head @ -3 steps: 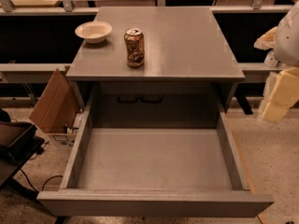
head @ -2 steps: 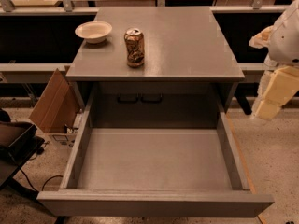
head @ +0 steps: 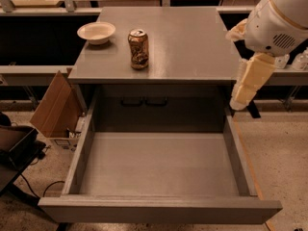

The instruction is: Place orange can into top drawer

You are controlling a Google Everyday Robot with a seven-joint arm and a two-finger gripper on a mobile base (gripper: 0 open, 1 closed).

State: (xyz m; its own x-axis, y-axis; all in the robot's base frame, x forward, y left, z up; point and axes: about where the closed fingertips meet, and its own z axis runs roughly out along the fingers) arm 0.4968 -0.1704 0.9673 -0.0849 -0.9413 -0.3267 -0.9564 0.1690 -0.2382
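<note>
The orange can [head: 138, 48] stands upright on the grey cabinet top [head: 192, 42], left of its middle, with its silver top and pull tab facing up. The top drawer [head: 159, 165] is pulled fully open below the cabinet top, and nothing lies on its flat bottom. My gripper [head: 246, 86] hangs at the right edge of the cabinet, well above the drawer, under the white arm housing [head: 279, 18]. It is well to the right of the can and holds nothing that I can see.
A cream bowl [head: 96, 32] sits on the cabinet top to the left of the can. A dark-handled panel [head: 143, 101] shows at the back above the drawer. A cardboard box [head: 55, 107] and dark gear [head: 14, 148] stand on the floor at the left.
The arm and gripper have moved left, from off to the right side to the cabinet's right edge. The can, bowl and drawer have not moved.
</note>
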